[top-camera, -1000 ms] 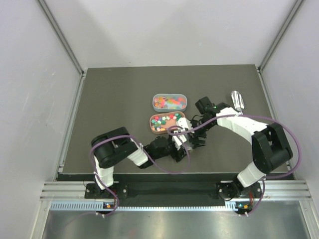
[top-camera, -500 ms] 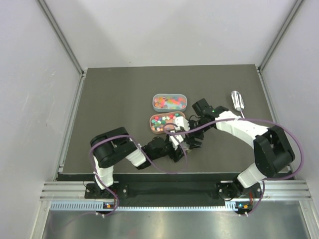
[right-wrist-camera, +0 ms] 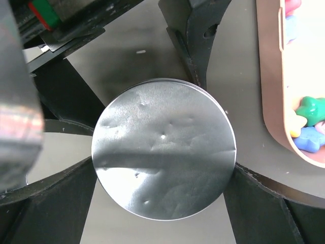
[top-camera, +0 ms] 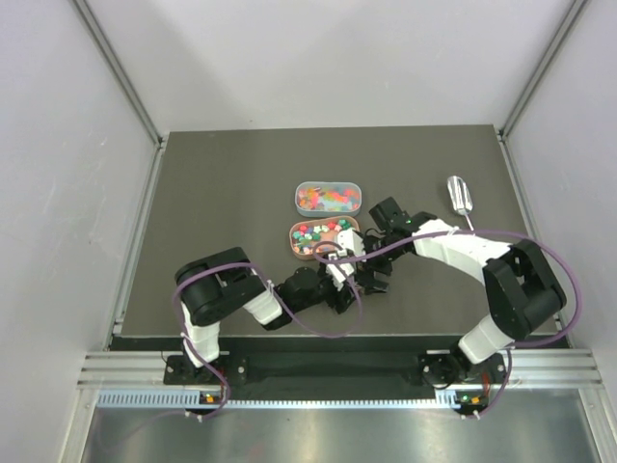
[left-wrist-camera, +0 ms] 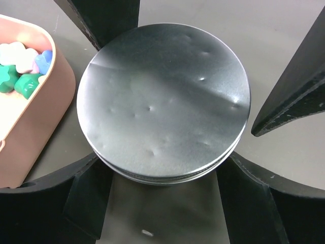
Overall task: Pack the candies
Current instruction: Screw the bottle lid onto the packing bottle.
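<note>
Marks what looks like the capping step near its end, with left gripper (left-wrist-camera: 175,89) clamped on the lidded jar (left-wrist-camera: 162,101) beside the brown tray (left-wrist-camera: 53,101) of loose candies (left-wrist-camera: 10,79) and right gripper (right-wrist-camera: 109,101) spread clear of it; calls next, probably, for both grippers to grip the jar again.

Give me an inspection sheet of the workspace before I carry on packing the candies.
Surface: dark table, flat and matt.
Job's things: candies lie in a brown tray and in a clear box behind it. A jar with its metal lid on stands beside the tray.
Clutter: a metal scoop lies at the far right, apart from everything else.
Grippers: the left gripper is closed on the jar's sides. The right gripper straddles the same jar; it is open, not gripping it.
Cables: a purple cable loops off each arm; no snag seen.
Surroundings: grey walls on three sides.
</note>
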{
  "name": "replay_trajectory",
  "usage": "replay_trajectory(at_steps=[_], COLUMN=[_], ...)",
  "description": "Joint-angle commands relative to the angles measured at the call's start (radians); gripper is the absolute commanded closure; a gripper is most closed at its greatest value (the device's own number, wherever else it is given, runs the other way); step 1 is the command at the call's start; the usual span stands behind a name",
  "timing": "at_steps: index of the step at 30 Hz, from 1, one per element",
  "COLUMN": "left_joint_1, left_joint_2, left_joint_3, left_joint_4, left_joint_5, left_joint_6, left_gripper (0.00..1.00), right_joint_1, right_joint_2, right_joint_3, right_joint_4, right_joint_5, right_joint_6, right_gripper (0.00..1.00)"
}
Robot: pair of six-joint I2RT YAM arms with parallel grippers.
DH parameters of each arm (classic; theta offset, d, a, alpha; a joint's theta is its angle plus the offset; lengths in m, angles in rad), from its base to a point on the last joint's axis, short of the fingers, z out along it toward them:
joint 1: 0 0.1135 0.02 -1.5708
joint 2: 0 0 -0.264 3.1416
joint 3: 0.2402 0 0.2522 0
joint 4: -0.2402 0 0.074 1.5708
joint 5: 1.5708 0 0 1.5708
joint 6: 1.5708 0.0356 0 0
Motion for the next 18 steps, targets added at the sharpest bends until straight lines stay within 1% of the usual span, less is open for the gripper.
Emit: replay_trajectory(at_steps=[1,3,10,15,18], left_joint_1=[-0.009,-0.009,-0.011,-0.011,-0.011], left_joint_2=[0.070,0.079,0.108,0.117,0.123], left_joint_3=[0.038,0.049,0.056,0.058,0.061], left_joint_4=[-0.210,-0.211,-0.214,-0.208,-0.214], left_joint_5=[-0.095,-0.100,-0.102,-0.112,-0.109], left_joint_6=[0.104,0.106,0.084,0.081,0.084], left_gripper=[0.20,0.18,0.20,0.20,0.20], right_joint_1=[0.034,0.008,-0.141,-0.181,-0.211], right_joint_2=[0.042,0.053,0.102,0.100,0.132], right_joint_3=[-0.023,0.015,0.141,0.169,0.196], right_joint_4=[-0.187,-0.237,-0.406,-0.437,-0.432], right_joint_5=[0.063,0.069,0.088,0.092,0.091], right_joint_6=[-0.075,-0.115,-0.256,-0.342,-0.352], right_gripper=[0.00,0.00,0.00,0.00,0.00])
